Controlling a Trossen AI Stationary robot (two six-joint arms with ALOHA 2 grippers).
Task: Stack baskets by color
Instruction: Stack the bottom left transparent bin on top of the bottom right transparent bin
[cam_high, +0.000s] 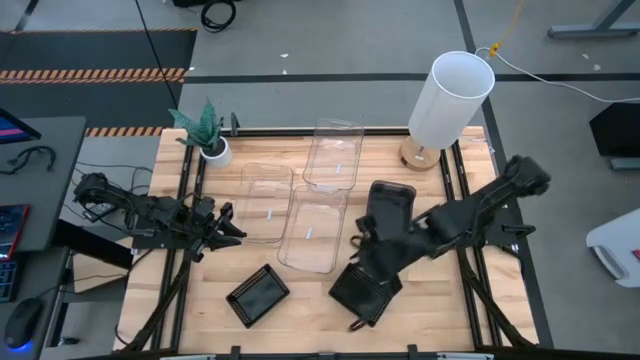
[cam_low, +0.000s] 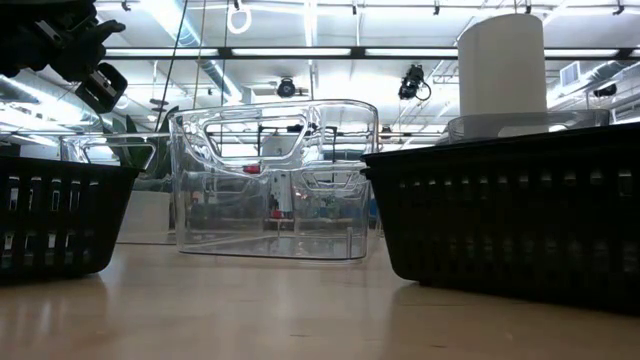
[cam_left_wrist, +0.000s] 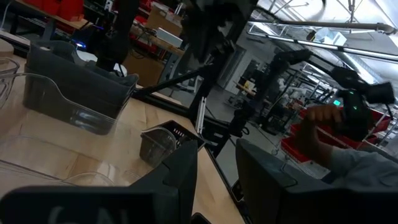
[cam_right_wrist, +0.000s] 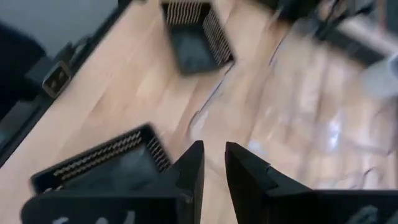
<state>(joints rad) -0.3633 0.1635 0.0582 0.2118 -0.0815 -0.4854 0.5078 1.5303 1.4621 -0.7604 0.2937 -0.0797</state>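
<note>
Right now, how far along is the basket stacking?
Done: nothing is visibly stacked. Three clear baskets lie separately mid-table, and a smoky grey basket sits alone. In hand: the right claw hovers by the nearer black basket, fingers apart, gripping nothing. The left claw waits beside the clear ones. Left: the other black basket and every stack.

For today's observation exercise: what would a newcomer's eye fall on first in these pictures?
Probably the tall white lamp shade at the table's far right corner. Next, the three clear baskets clustered mid-table, with a grey basket to their right. Then the right gripper hovering beside a black basket near the front edge, another black basket to its left.
</note>
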